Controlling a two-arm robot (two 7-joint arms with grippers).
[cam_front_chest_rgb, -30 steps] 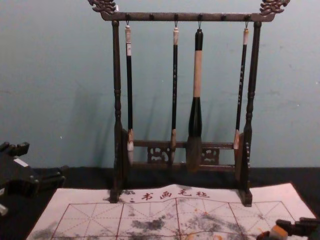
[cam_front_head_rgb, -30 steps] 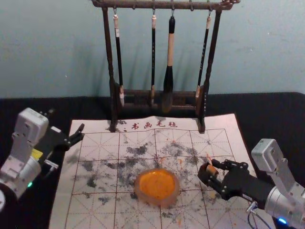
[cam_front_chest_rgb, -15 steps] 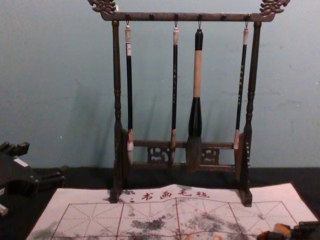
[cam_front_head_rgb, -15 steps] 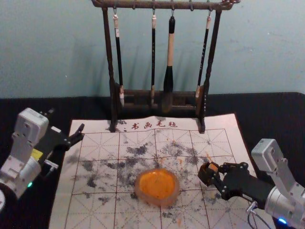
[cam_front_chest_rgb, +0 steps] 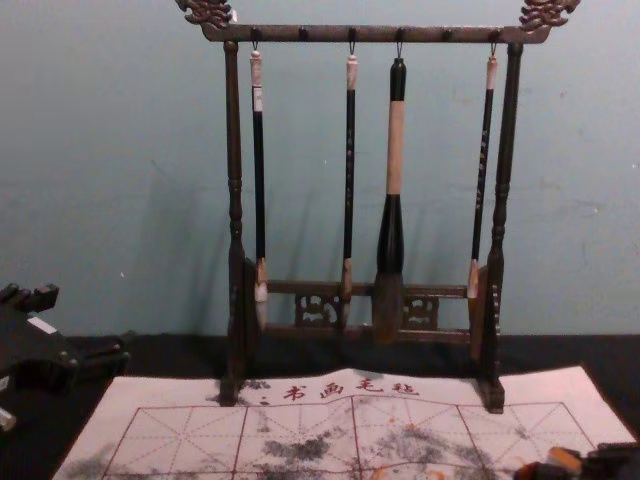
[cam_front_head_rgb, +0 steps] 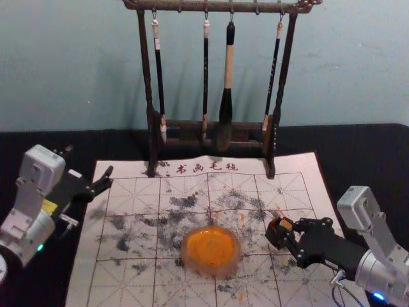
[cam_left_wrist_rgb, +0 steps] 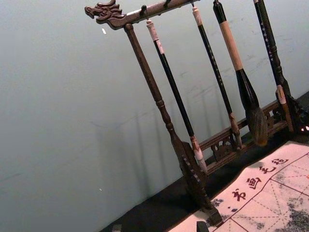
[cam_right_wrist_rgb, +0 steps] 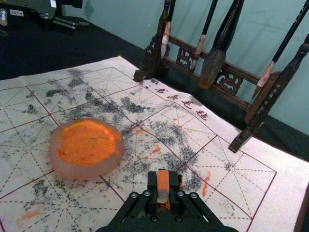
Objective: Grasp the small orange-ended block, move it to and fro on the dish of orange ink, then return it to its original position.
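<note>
Right gripper (cam_front_head_rgb: 281, 232) clasps orange-ended block (cam_front_head_rgb: 285, 224) | right of ink dish (cam_front_head_rgb: 236, 251) | left gripper (cam_front_head_rgb: 89, 161) parked open, mat's (cam_front_head_rgb: 83, 278) left edge

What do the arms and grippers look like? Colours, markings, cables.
Left arm and right arm: silver-grey, rounded wrist sections, each with an angled bracket carrying a boxy grey housing. Small green light on the left, blue on the right. Thin cable at the right wrist. Left gripper and right gripper: black, two-fingered; silvery screws on the right, white label on the left.

Qty: 4 brushes (cam_front_chest_rgb: 395, 150), 1 rack (cam_front_chest_rgb: 234, 140), 1 mat (cam_front_head_rgb: 307, 167), 1 dish (cam_right_wrist_rgb: 88, 170), 1 blk (cam_right_wrist_rgb: 163, 183) & 2 end effectors (cam_front_head_rgb: 281, 231).
</note>
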